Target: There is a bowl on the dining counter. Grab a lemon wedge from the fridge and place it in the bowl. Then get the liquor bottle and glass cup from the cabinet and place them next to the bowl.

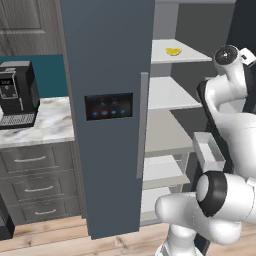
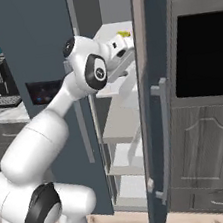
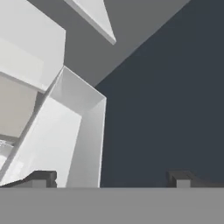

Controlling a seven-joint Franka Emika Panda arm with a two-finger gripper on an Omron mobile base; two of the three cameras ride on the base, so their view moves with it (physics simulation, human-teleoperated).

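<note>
A yellow lemon wedge point(image 1: 173, 51) lies on the top white shelf point(image 1: 192, 56) of the open fridge; in the right base view the lemon wedge point(image 2: 123, 33) shows just past my hand. My arm reaches up into the fridge opening at top-shelf height. In the hand view my gripper point(image 3: 111, 179) is open, its dark fingertips point(image 3: 41, 178) far apart with nothing between them, looking down at a white door bin point(image 3: 83, 131) and the dark inner side of the door. The bowl, liquor bottle and glass cup are out of view.
The left fridge door point(image 1: 108, 106) is closed and carries a dark control panel. The right fridge door point(image 2: 155, 102) stands open beside my arm, holding the bin point(image 1: 207, 150). A coffee machine point(image 1: 17, 92) sits on the marble counter point(image 1: 50, 120). A wall oven point(image 2: 203, 54) stands to the right.
</note>
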